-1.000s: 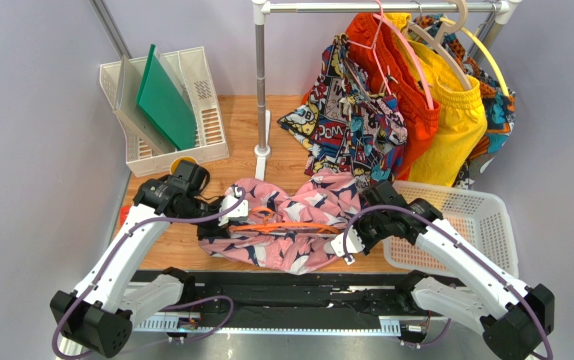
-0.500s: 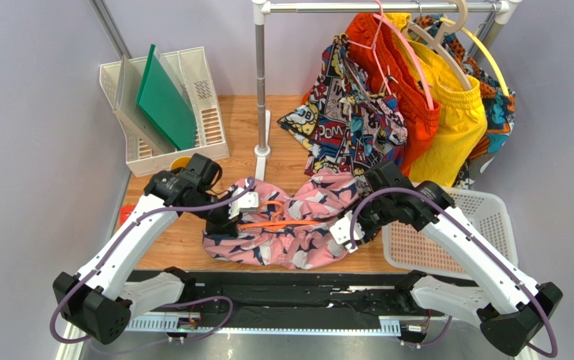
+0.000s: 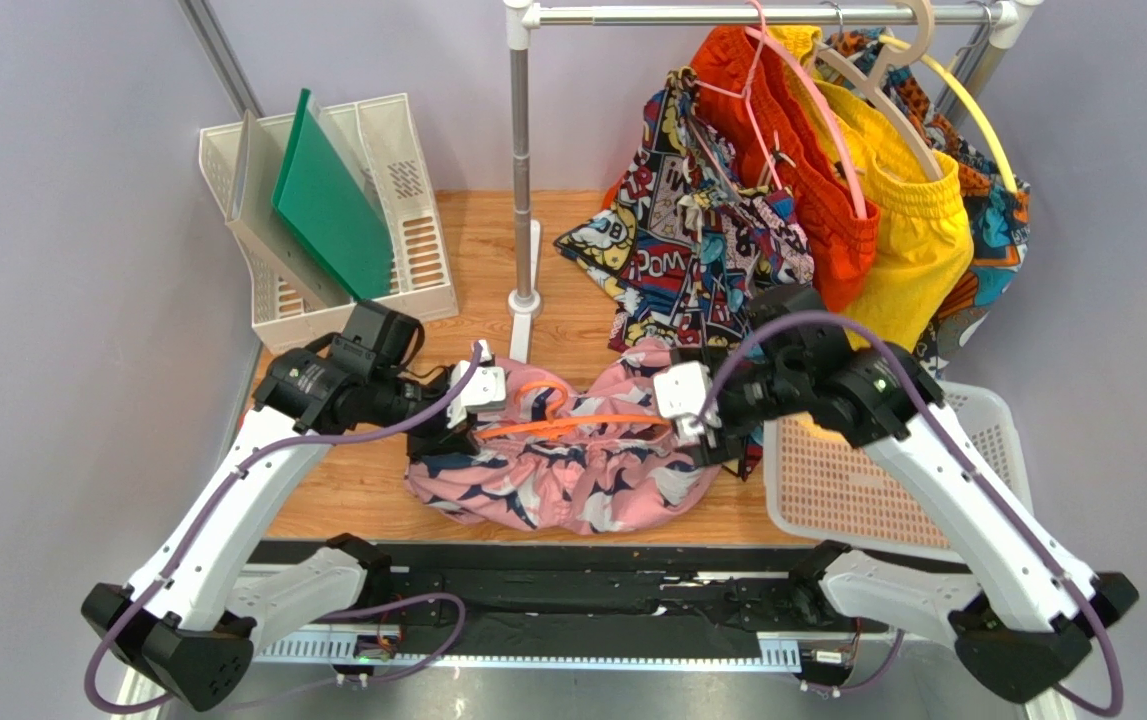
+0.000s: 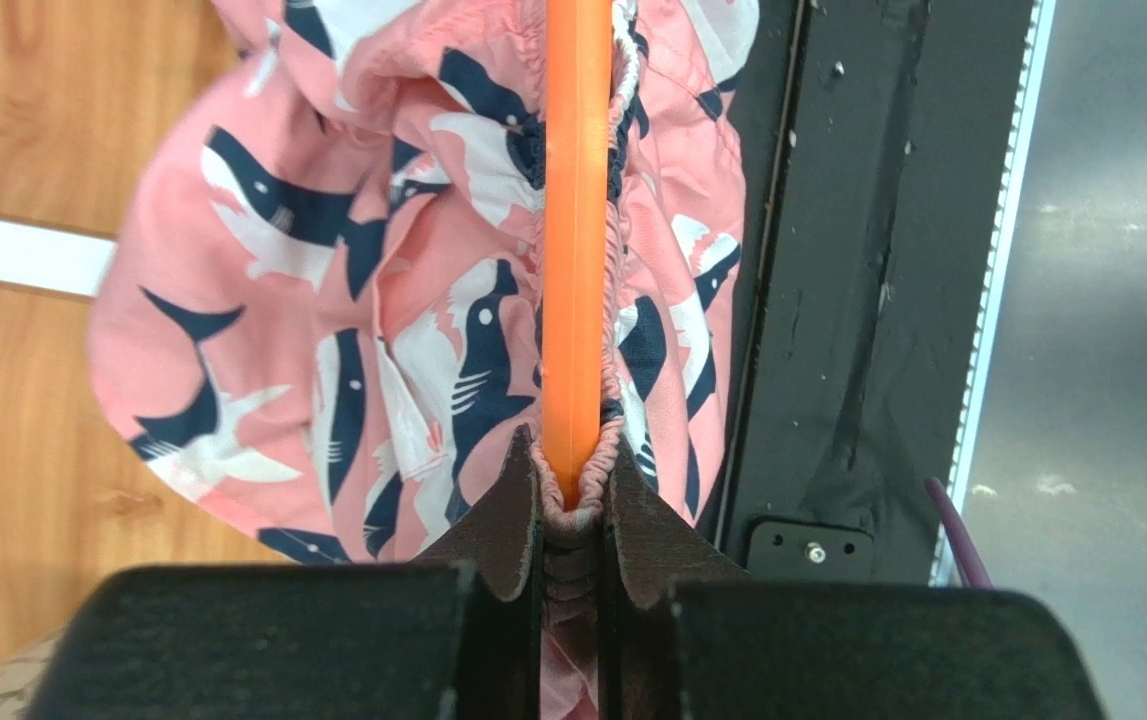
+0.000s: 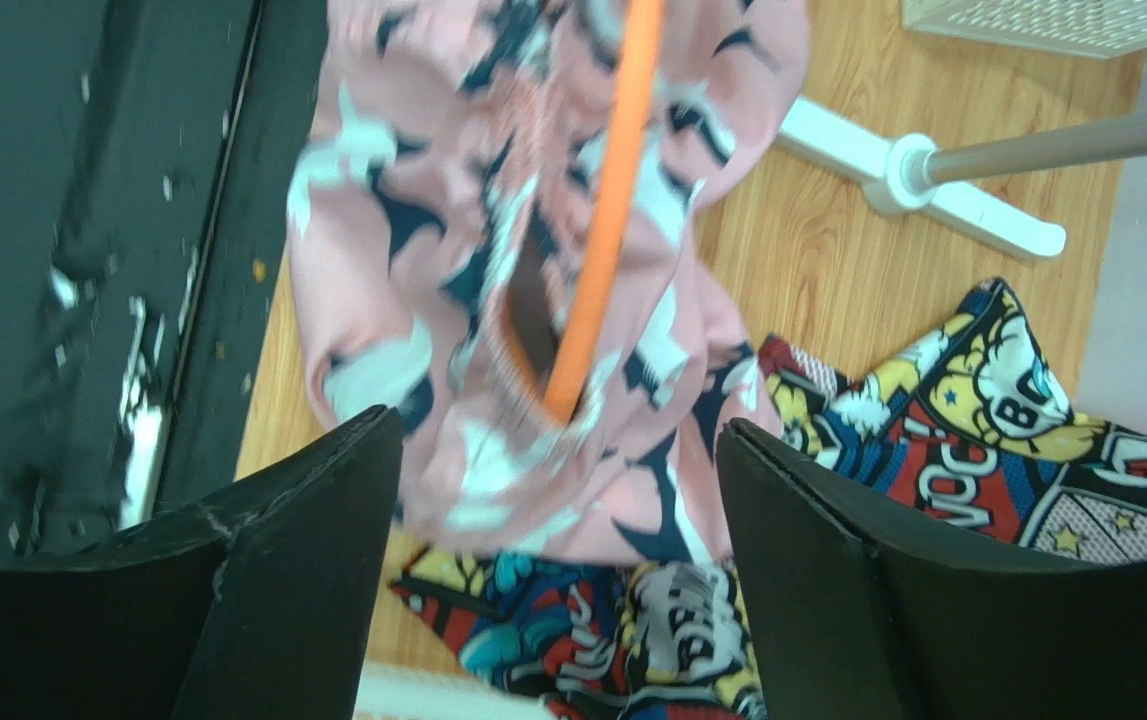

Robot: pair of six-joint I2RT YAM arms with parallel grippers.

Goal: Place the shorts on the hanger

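Moved: right gripper (image 5: 554, 432) risen beside thin orange plastic hanger (image 4: 576, 225), spread wide, empty.
Hold: left gripper (image 4: 572, 477) pinches soft pink shark-print shorts' (image 4: 309, 300) waistband against hanger.
Tip: keep waistband taut.

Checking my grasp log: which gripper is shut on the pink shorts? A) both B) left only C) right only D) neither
B: the left gripper pinches the waistband of the shorts right at the end of the hanger, while the right gripper stands wide open, short of the fabric.
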